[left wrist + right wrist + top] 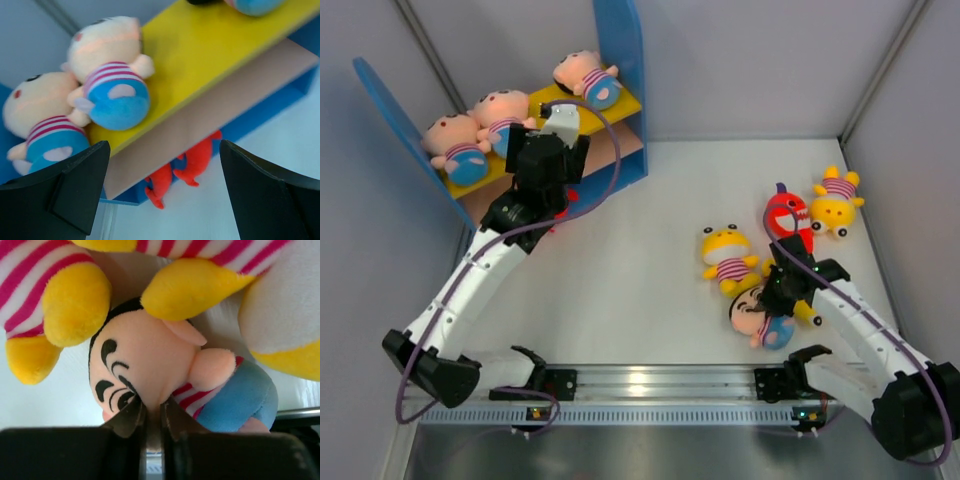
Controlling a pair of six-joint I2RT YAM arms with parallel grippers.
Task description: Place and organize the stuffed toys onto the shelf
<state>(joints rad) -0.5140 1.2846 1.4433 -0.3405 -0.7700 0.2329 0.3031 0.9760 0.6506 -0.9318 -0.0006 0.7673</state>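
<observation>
The shelf (620, 108) stands at the back left, with three pink-faced stuffed toys (502, 108) lying on its yellow upper board (200, 55). Two of them (112, 75) fill the left wrist view. Red plush limbs (192, 162) stick out from under the tan lower board (210, 115). My left gripper (558, 112) hovers at the shelf front, open (162, 200) and holding nothing. On the right, my right gripper (775, 295) is shut (152, 415) on the face of a black-haired pink-faced doll (150, 365) that lies on the table (752, 312).
Three yellow striped creatures (725, 255) (837, 203) and a red toothy monster (787, 218) lie on the right of the table. One yellow creature (75, 295) presses against the gripped doll. A metal rail (640, 380) runs along the near edge. Grey walls close in the sides.
</observation>
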